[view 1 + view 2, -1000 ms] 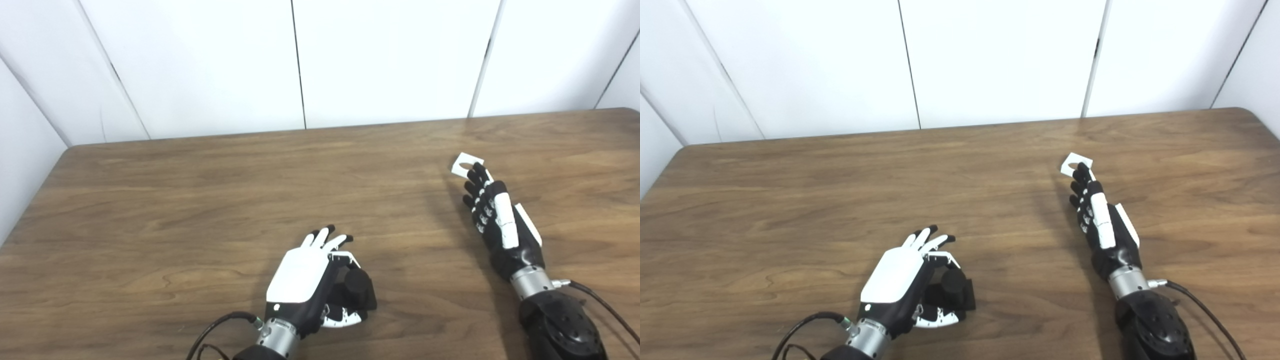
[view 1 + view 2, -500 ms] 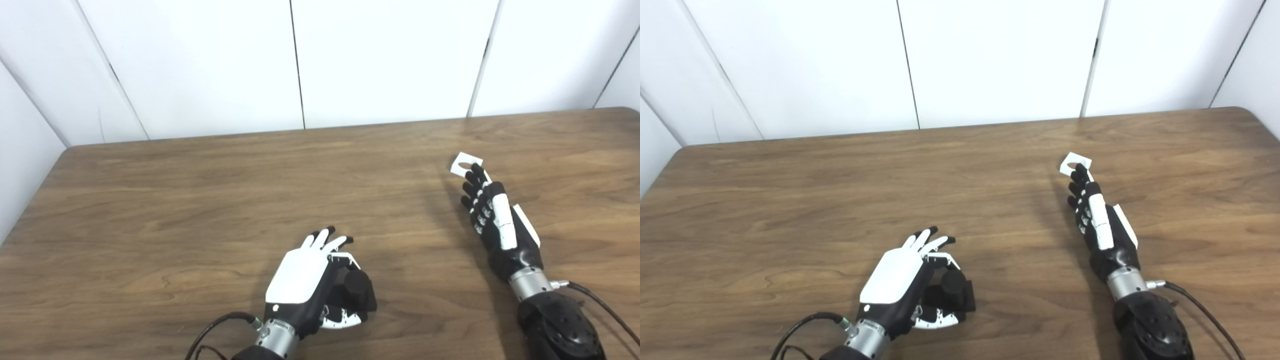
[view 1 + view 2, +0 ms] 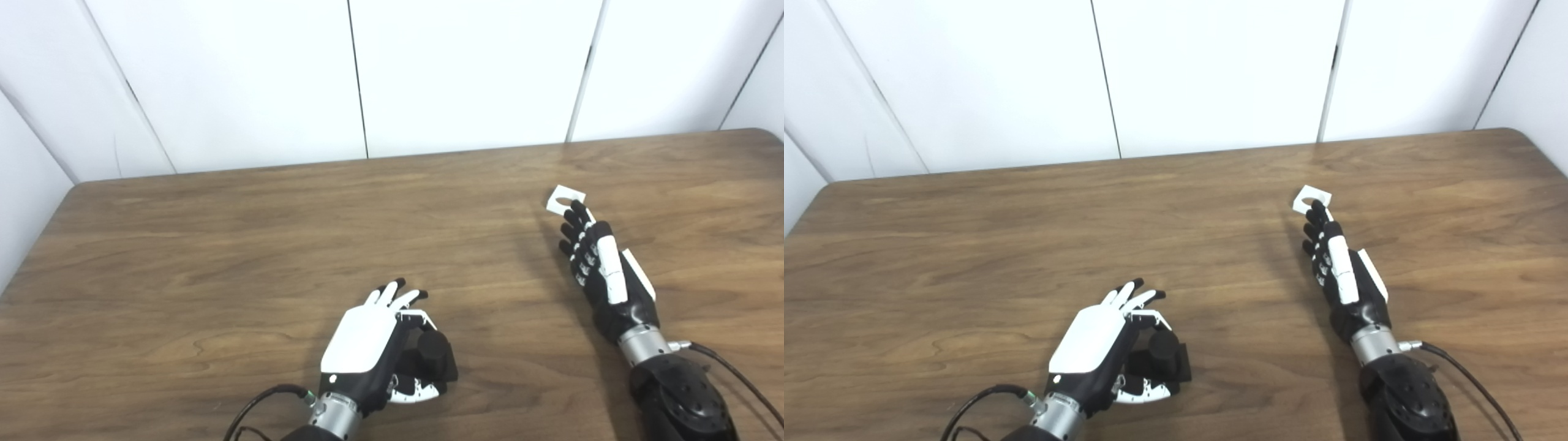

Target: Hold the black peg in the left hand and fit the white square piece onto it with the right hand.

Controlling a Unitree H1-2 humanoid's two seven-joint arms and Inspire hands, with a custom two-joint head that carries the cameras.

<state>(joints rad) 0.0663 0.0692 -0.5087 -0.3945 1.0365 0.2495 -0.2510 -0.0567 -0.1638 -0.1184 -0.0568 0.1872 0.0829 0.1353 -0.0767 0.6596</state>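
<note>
A brown wood-grain table (image 3: 245,245) fills the lower part of the scene, with rounded far corners. Behind it stand plain white wall panels (image 3: 465,73) split by thin dark seams. Near the front edge, the left hand (image 3: 373,346) is curled around the black peg (image 3: 433,352), thumb beneath it and fingers (image 3: 392,295) fanned above. Well apart, to the right, the right hand (image 3: 603,272) is extended with fingers straight, grasping nothing. Its fingertips (image 3: 576,211) touch or overlap the near edge of the white square piece (image 3: 565,199), which lies flat on the table with its round hole showing.
</note>
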